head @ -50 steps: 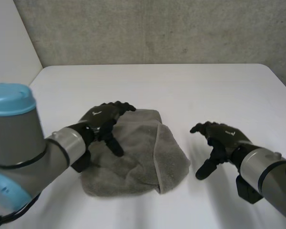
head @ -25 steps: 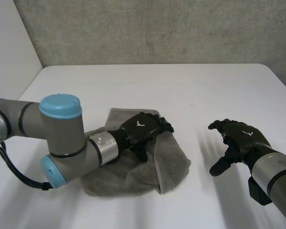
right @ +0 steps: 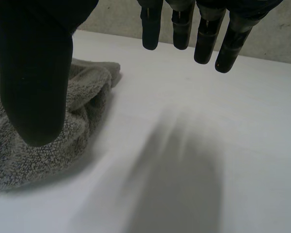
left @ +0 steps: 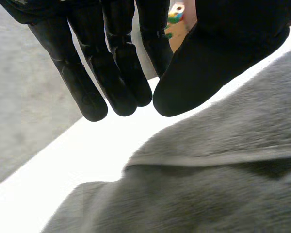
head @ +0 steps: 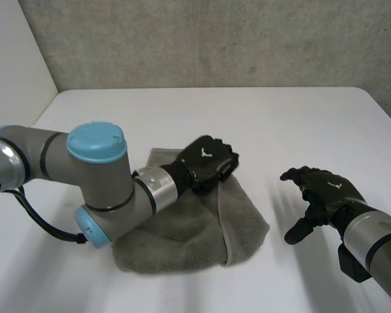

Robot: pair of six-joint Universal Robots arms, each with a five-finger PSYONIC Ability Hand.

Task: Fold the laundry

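Clearly the left hand [head: 208,163] is the nearer of the 2, poised with closed, empty fingers over the far right corner of the half-folded grey towel [head: 182,235] on the white table [head: 280,124], while the right hand [head: 322,192], spread and empty, hangs apart to the towel's right.

The crumpled grey terry towel [head: 182,228] is lying on the white table [head: 267,117], toward the table's near side. The robot's black left hand [head: 208,163] is hanging above the towel's far right edge, with its arm crossing over the towel's left part. The black right hand [head: 322,192] is hovering to the right of the towel, apart from it. A grey concrete wall [head: 215,39] is standing behind the towel, past the table's far edge.
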